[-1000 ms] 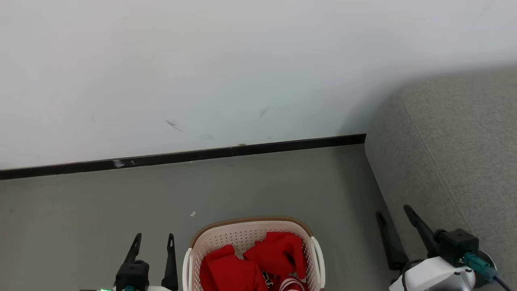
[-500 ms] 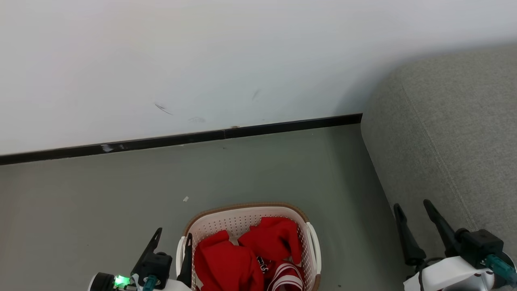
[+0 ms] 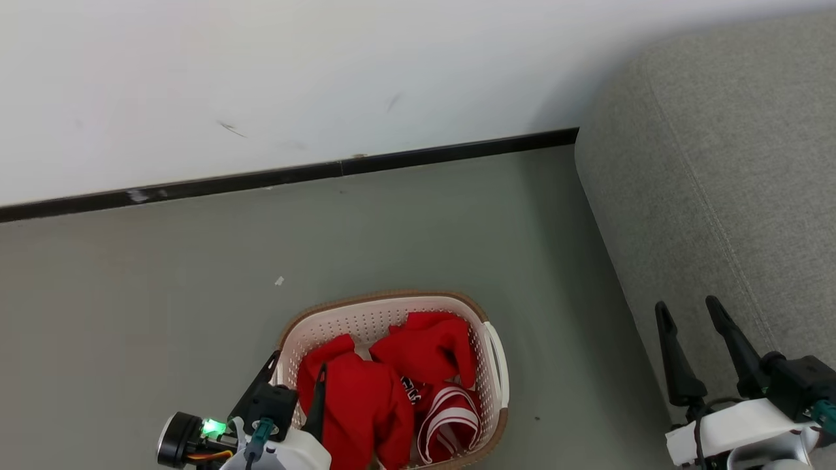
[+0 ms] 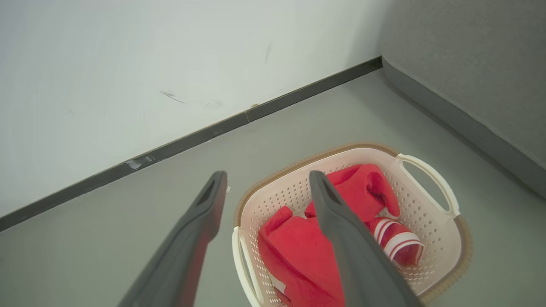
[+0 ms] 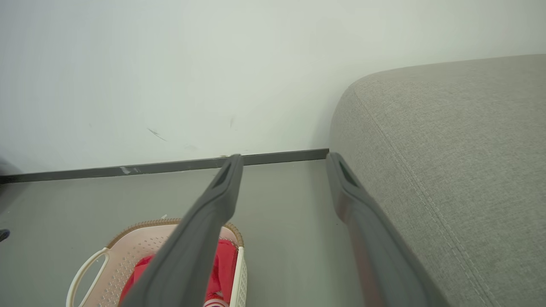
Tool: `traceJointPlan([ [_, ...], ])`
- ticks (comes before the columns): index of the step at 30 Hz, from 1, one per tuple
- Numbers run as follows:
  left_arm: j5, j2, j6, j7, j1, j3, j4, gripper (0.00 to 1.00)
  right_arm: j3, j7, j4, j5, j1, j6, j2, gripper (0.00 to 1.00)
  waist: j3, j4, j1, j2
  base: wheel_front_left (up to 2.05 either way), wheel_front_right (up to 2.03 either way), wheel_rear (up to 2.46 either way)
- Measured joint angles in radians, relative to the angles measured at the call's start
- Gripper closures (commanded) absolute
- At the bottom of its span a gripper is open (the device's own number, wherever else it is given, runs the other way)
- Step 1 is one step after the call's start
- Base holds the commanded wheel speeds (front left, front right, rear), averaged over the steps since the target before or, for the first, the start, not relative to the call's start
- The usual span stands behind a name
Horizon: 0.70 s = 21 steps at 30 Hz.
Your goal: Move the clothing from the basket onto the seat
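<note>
Head view — left gripper [image 3: 299, 360], jaws apart — above basket [image 3: 385, 297]

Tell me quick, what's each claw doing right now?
Left claw: open, holding nothing, above the left rim of the basket.
Right claw: open, holding nothing, by the sofa.

wall [image 3: 261, 59]: pale, plain, with faint dark scuff marks [image 3: 232, 128] low down | baseboard [image 3: 405, 158]: dark strip along the wall's foot — one whitish chip [image 3: 138, 194] toward the left | floor [image 3: 130, 294]: smooth grey-green | scrap [image 3: 279, 281]: small, white, lying on the floor — well apart from the baseboard
</note>
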Motion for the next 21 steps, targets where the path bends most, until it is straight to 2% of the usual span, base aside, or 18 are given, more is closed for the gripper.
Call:
traceJointPlan([
  [21,0.006,-0.004,0.0,0.007,-0.157,-0.049,0.106,0.0,0.024,-0.001,-0.072,0.016,-0.149,0.0,0.0,0.0,0.228,-0.069,-0.0001,0.0,0.0,0.0,0.0],
])
